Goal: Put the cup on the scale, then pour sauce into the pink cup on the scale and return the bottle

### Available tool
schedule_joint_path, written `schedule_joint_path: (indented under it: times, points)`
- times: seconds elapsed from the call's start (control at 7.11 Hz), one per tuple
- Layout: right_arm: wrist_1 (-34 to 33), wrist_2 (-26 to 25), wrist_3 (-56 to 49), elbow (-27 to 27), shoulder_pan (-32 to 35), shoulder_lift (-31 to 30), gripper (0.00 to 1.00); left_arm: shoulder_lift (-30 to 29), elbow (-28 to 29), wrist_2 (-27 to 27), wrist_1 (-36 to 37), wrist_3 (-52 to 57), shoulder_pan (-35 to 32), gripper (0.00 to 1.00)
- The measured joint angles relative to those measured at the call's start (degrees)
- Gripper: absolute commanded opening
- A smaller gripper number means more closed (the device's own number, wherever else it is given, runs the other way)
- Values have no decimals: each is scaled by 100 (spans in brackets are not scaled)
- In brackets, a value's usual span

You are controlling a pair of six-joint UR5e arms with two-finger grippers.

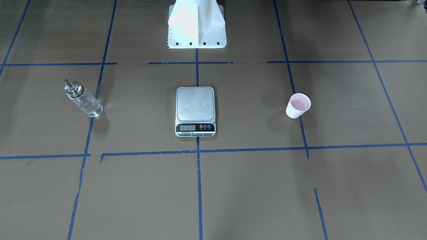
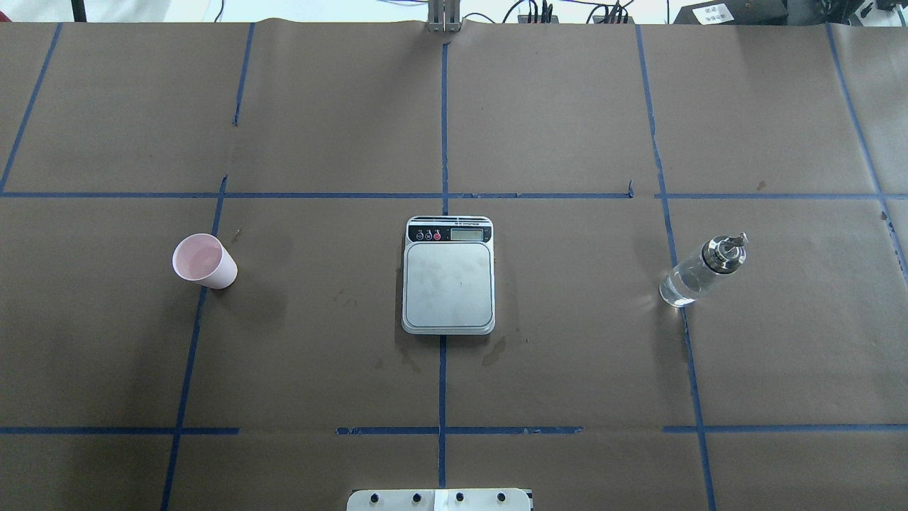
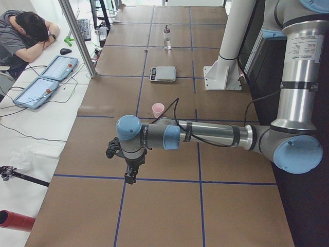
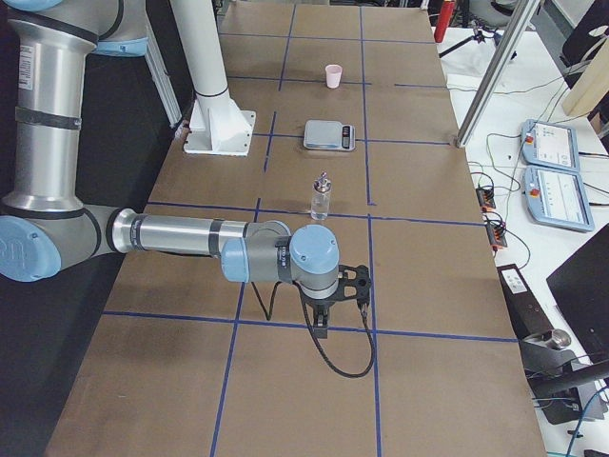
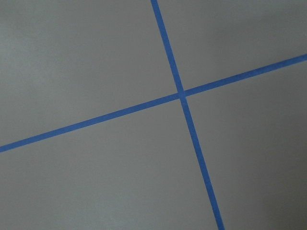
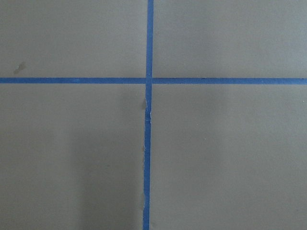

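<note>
Brown paper covers the table (image 1: 133,186), ruled into squares by blue tape lines (image 1: 199,186). From the front, the scale (image 1: 195,106) lies at the table's middle, display toward the edge opposite the white pedestal (image 1: 196,30). The cup (image 1: 298,105) stands upright toward the table's left end and the bottle (image 1: 83,100) upright toward its right end, each well apart from the scale. The overhead view gives the same layout, with cables (image 2: 539,11) beyond the far edge. From the left end, the left arm (image 3: 216,135) reaches out low over the paper, and the left gripper (image 3: 131,178) points down near a tape line; how its jaws stand cannot be told. A person (image 3: 23,33) sits at a white side desk (image 3: 31,128) beside two tablets (image 3: 43,85). From the right end, the right gripper (image 4: 322,327) likewise points down near the table's right end, short of the bottle, its jaws not readable. Both wrist views show only paper and crossing tape.
</note>
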Motion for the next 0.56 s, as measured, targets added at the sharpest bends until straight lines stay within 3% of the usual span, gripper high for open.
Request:
schedule_joint_path:
  times: [0.56]
  points:
    - [10, 136, 56, 59, -12, 26, 100, -489, -412, 6, -203, -157, 145, 100]
